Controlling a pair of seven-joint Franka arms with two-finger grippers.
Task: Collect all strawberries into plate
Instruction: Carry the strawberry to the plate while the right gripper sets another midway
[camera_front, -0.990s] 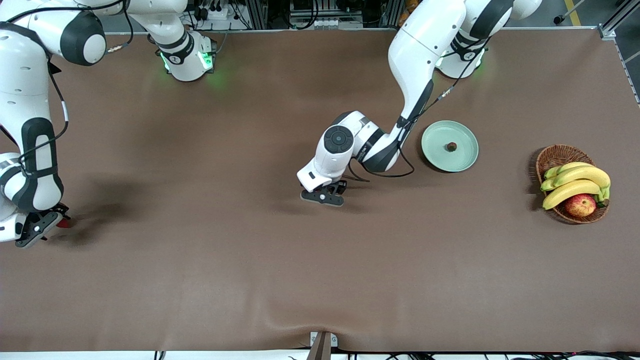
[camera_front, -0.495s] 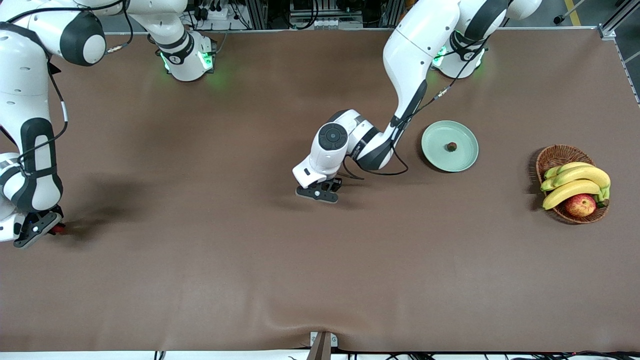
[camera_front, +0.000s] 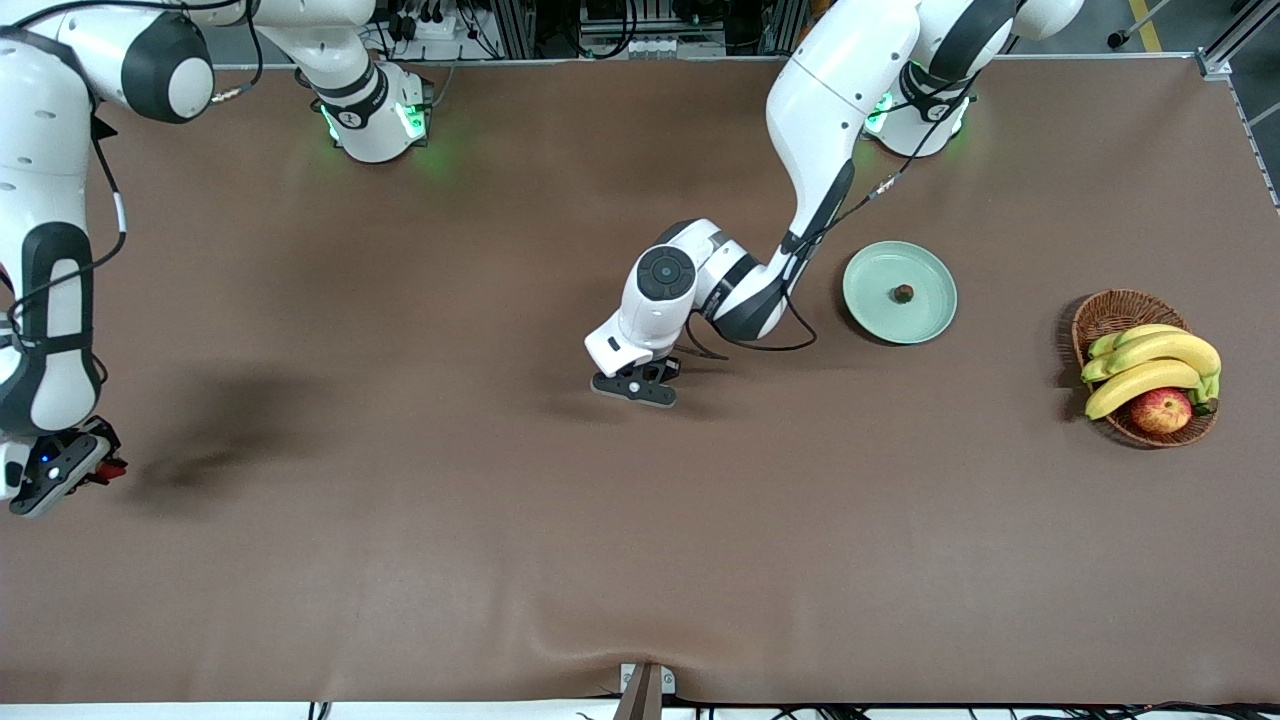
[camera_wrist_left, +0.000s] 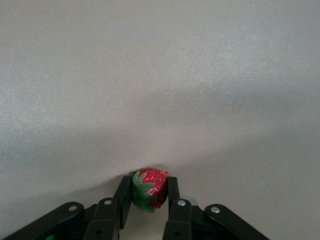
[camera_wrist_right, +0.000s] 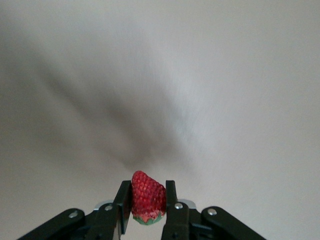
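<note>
Grippers each pinch one berry for carrying: left gripper (camera_wrist_left: 149, 192) clamps a strawberry (camera_wrist_left: 150, 188) mid-table, right gripper (camera_wrist_right: 148, 200) clamps another strawberry (camera_wrist_right: 147, 197) over the right arm's end, bound for the plate (camera_front: 870, 300).

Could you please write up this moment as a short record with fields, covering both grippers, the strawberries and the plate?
left gripper: shut on a strawberry, low at the middle of the table
right gripper: shut on a second strawberry, at the right arm's end of the table
plate: pale green, toward the left arm's end, no strawberry in the plate
strawberries outside the plate: two, both gripped
basket: wicker, holds bananas and an apple
</note>
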